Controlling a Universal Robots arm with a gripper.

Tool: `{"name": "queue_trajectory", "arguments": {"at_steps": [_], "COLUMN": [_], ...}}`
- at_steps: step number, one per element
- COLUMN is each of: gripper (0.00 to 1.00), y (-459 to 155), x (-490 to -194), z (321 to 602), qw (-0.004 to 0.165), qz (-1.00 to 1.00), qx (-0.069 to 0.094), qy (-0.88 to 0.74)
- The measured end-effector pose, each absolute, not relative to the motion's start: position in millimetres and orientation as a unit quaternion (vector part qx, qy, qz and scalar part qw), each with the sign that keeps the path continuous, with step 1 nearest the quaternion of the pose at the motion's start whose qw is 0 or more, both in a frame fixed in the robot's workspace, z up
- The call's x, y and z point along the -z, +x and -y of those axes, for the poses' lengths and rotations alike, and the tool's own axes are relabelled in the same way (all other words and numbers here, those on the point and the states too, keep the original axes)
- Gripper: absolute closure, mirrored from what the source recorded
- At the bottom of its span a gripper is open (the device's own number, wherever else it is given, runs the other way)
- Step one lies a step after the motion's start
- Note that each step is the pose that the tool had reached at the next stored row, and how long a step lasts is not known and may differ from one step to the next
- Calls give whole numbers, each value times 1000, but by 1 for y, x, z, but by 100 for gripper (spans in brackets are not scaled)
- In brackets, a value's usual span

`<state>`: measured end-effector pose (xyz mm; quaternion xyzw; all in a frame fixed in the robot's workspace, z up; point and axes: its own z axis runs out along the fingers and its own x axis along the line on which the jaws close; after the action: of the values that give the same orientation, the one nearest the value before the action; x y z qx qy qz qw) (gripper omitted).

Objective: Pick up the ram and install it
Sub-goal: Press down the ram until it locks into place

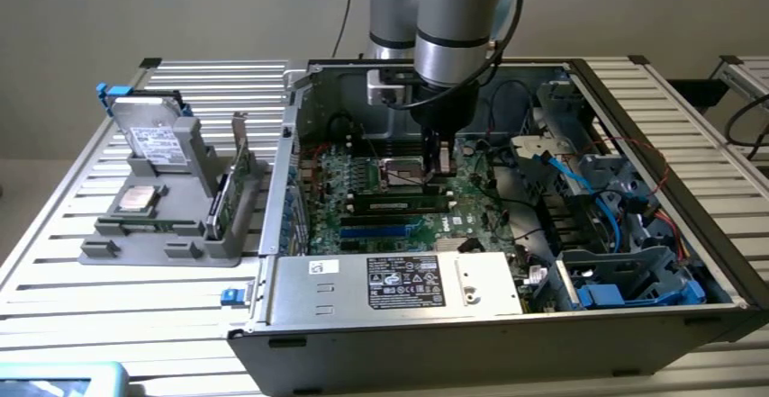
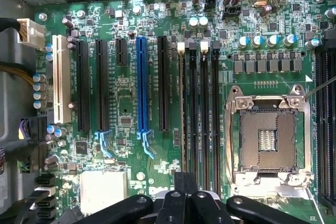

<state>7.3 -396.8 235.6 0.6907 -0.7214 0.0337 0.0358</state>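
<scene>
The ram [image 1: 391, 206] is a dark narrow stick with a pale label, standing in a black memory slot on the motherboard [image 1: 360, 181] inside the open computer case. In the wrist view the ram [image 2: 182, 103] shows edge-on as a thin line in the memory slot nearest the expansion slots. My gripper [image 1: 438, 165] hangs over the board beside the processor socket [image 1: 402, 170], just behind the ram. Its black fingers [image 2: 178, 182] are shut together with nothing between them, above the end of that slot.
A grey holder [image 1: 157, 226] on the exterior view's left carries a hard drive [image 1: 157, 136] and a green expansion card [image 1: 229, 190]. The power supply [image 1: 397, 280] lies at the case front. Cables [image 1: 565, 172] and drive bays crowd the exterior view's right. The case walls [image 1: 288, 145] rise around the board.
</scene>
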Motion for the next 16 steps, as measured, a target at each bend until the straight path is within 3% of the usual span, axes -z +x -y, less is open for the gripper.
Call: {"name": "queue_trajectory", "arguments": {"at_steps": [6,16], "gripper": [89,89], "y": [6,5], "x": [-235,-232], "z": [397,397], "qw": [30,25], "qz": [722,722], "qx": [-39,-35], "qy": [690,691]}}
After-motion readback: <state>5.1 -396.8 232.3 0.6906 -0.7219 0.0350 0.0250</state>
